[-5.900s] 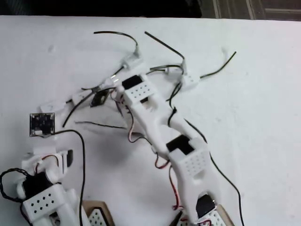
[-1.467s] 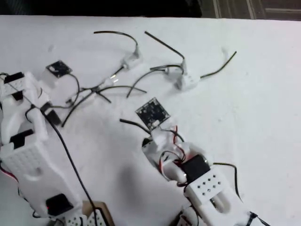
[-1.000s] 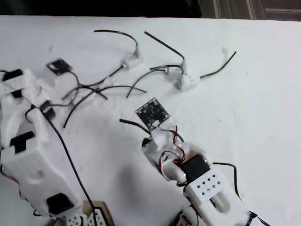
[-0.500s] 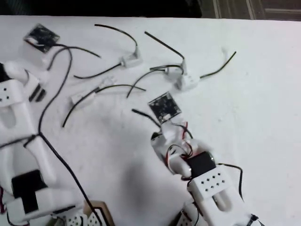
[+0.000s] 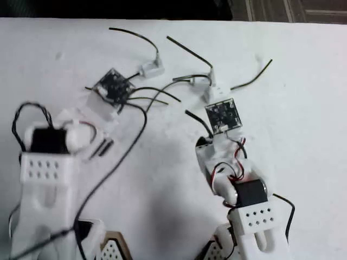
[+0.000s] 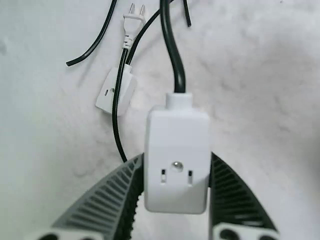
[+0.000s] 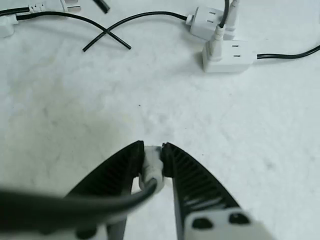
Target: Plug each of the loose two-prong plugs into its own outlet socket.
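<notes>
Gripping a white outlet socket [image 6: 176,130] in the left pincer [image 6: 175,162], squeezed on both flanks, slotted face turned up to the wrist camera, black cord [image 6: 172,55] trailing away across the white surface [image 6: 260,75]. Over to the right pincer [image 7: 152,146]: shut narrow on what looks like a small white plug [image 7: 151,170], cord looping back under the wrist, prongs hidden. Reads as the mating step, one half in each pincer, not yet joined. Next up, probably: bring plug to socket, line the prongs square with the two slots, then push straight in. Farther out, lying loose: a smaller socket [image 6: 116,91], a two-prong plug [image 6: 132,20], a pair of sockets [image 7: 230,56] close together, crossed cord ends [image 7: 106,35] nearby.
</notes>
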`<state>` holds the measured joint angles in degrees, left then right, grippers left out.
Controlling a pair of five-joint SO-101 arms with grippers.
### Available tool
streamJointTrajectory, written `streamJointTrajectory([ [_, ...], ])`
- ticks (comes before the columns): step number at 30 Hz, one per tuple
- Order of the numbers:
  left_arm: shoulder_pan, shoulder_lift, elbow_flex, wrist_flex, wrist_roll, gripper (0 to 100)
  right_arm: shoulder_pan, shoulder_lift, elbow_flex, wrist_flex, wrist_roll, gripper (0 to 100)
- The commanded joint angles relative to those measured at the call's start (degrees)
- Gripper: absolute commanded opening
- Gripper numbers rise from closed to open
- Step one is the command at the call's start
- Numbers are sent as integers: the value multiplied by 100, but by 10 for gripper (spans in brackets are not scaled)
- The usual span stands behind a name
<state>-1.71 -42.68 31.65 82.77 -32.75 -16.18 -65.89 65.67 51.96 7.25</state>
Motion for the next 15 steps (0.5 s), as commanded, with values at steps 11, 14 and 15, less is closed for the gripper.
streamJointTrajectory([
  [11,57,-1420,1565,-668,97,301,75,-119,-88,-75,9,18],
  [14,233,-1420,2233,-1196,105,301,75,-119,-88,-75,9,18],
  [15,356,-1420,2435,-1336,132,301,84,-119,-88,-75,9,18],
])
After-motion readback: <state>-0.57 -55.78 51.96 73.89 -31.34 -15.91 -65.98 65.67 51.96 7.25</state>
